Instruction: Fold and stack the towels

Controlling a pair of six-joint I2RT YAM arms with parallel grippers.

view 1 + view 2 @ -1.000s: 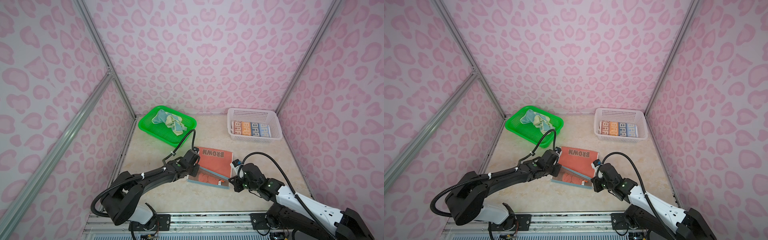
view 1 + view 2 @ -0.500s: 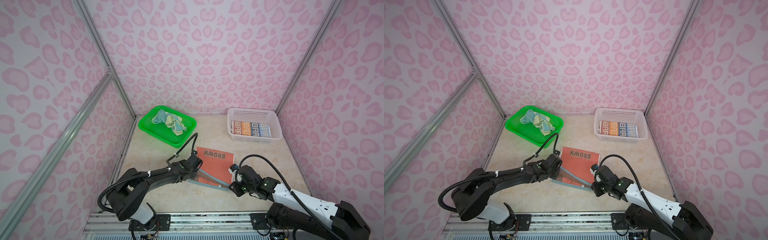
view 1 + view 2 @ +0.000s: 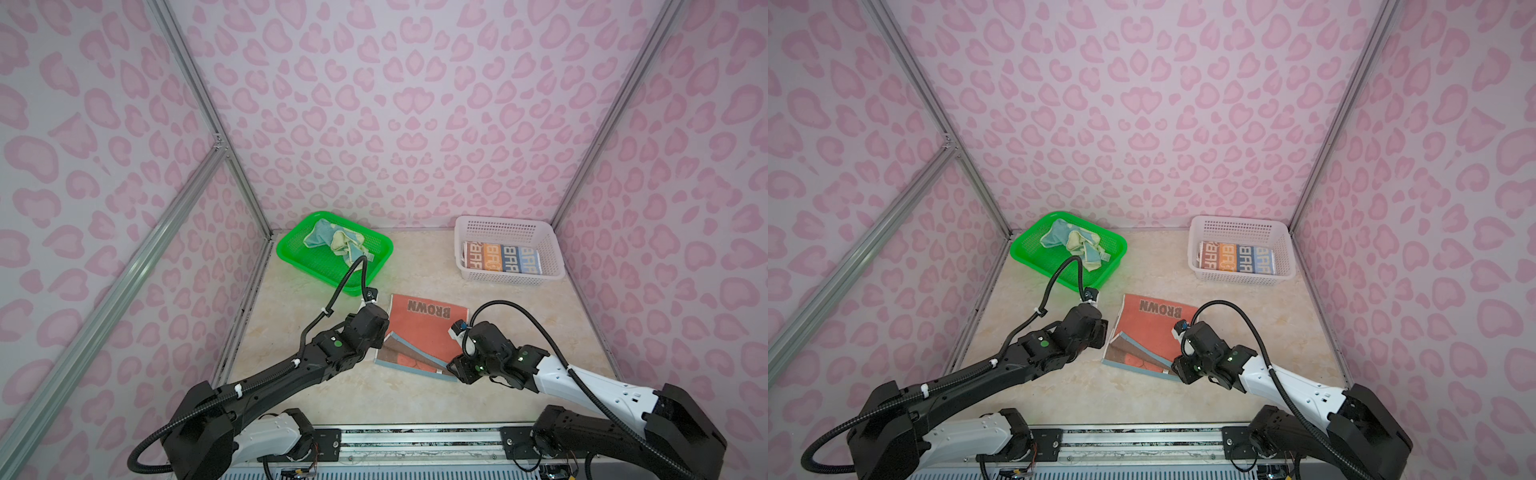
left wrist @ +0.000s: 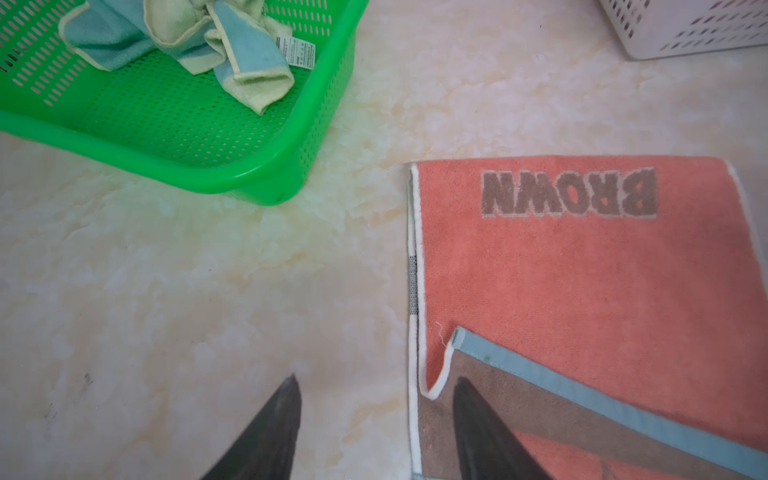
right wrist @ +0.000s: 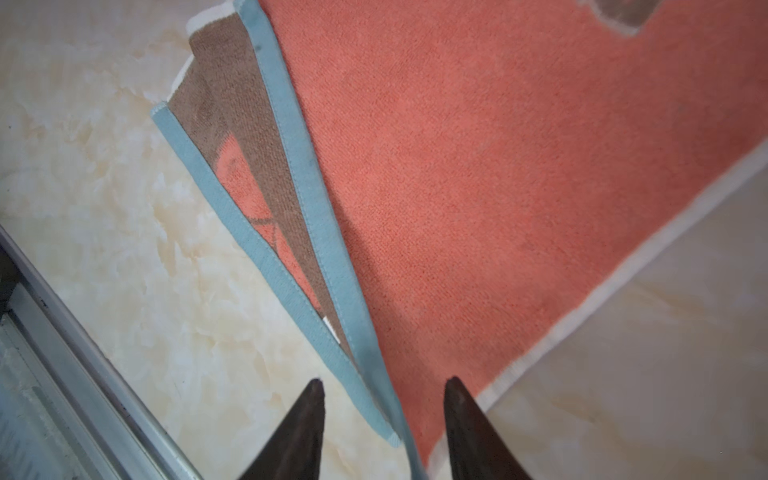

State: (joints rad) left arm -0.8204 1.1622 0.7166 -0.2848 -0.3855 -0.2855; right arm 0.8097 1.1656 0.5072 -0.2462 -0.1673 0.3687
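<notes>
Flanking the orange BROWN towel [image 3: 424, 332], my left gripper [image 4: 376, 378] and right gripper [image 5: 384, 379] hang parted, empty, at its near corners.

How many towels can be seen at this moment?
3: an orange towel folded on the table, a lettered towel in the white basket, a crumpled yellow-teal towel in the green basket. More may lie hidden underneath.

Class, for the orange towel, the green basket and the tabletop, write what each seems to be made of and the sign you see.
Orange towel: looped terry cloth, likely cotton, matte; fuzzy pile and stitched blue edging show.
Green basket: moulded plastic, glossy; smooth shining rim, regular perforations.
Tabletop: cream marble-look surface, smooth, faintly shiny; whether stone or printed laminate cannot be told.
</notes>
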